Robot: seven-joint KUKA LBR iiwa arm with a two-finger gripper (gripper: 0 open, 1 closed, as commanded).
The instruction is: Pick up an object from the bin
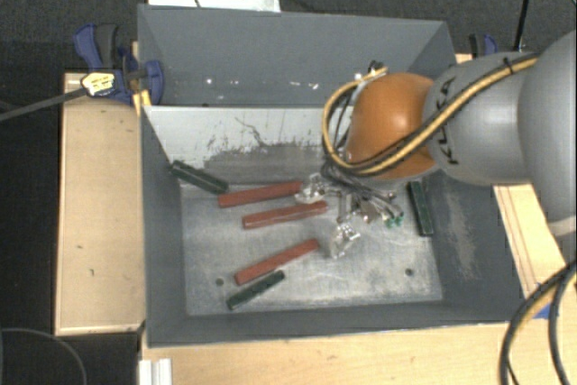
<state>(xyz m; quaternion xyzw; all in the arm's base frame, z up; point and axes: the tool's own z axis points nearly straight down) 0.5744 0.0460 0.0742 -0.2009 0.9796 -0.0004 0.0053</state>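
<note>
- One grey metal bin [297,59] holds all.
- Gripper [345,234], below its orange cover [388,122], hovers right of centre; whether it is open or shut cannot be told.
- Lowest red-brown bar [275,261], long and flat, lies slanted at the floor's middle, its right end just beside the gripper.

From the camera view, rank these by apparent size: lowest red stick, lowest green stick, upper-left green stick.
1. Lowest red stick, clearly the longest.
2 and 3. Lowest green stick and upper-left green stick look about alike, so I won't rank them.
</note>
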